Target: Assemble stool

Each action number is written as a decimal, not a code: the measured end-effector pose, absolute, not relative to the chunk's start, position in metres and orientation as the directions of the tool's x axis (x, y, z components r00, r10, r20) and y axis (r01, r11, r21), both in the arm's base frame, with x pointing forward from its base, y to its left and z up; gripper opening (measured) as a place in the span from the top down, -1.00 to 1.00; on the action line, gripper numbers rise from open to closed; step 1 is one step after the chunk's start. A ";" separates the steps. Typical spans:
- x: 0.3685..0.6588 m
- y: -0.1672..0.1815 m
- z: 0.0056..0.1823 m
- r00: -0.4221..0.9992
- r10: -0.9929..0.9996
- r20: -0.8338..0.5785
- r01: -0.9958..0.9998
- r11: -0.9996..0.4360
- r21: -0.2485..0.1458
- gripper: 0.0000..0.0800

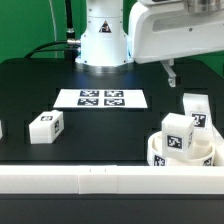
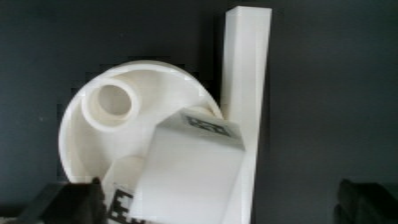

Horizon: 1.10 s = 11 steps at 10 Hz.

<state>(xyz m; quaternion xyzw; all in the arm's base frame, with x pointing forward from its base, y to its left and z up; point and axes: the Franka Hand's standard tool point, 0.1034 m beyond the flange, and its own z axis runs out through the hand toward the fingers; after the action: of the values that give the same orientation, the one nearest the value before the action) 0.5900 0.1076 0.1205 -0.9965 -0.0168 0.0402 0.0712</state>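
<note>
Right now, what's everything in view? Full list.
seat: one, white, round, by the rail, exterior view's right
legs: three, white; one at the exterior view's left, one behind the seat, one on the seat
marker board: one, white, mid-table
rail: one, white, across the exterior view's foreground
table: one, black, under everything
robot base: one, white, far side
gripper: one, open, above the table, holding nothing

Round white seat (image 2: 93, 150) beside the long rail (image 2: 249, 80), a tagged leg (image 2: 187, 172) apparently upon it.
</note>
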 end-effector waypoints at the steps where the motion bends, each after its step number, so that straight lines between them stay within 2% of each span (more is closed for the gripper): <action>1: 0.590 0.108 0.120 0.996 0.057 -0.075 0.046 -0.989 -0.143 -0.62; 2: 0.590 0.107 0.120 0.993 0.093 -0.071 0.082 -0.987 -0.142 -0.62; 4: 0.591 0.107 0.120 0.960 0.277 -0.048 0.271 -0.956 -0.111 -0.62; 5: 0.592 0.106 0.120 0.922 0.386 -0.033 0.380 -0.918 -0.114 -0.62; 9: 0.592 0.103 0.119 0.797 0.604 -0.003 0.600 -0.792 -0.117 -0.62; 11: 0.598 0.108 0.116 0.657 0.753 0.041 0.754 -0.654 -0.069 -0.62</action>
<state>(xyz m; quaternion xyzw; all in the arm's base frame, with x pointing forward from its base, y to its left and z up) 0.5983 0.1075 0.1158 -0.9093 -0.4142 -0.0041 0.0399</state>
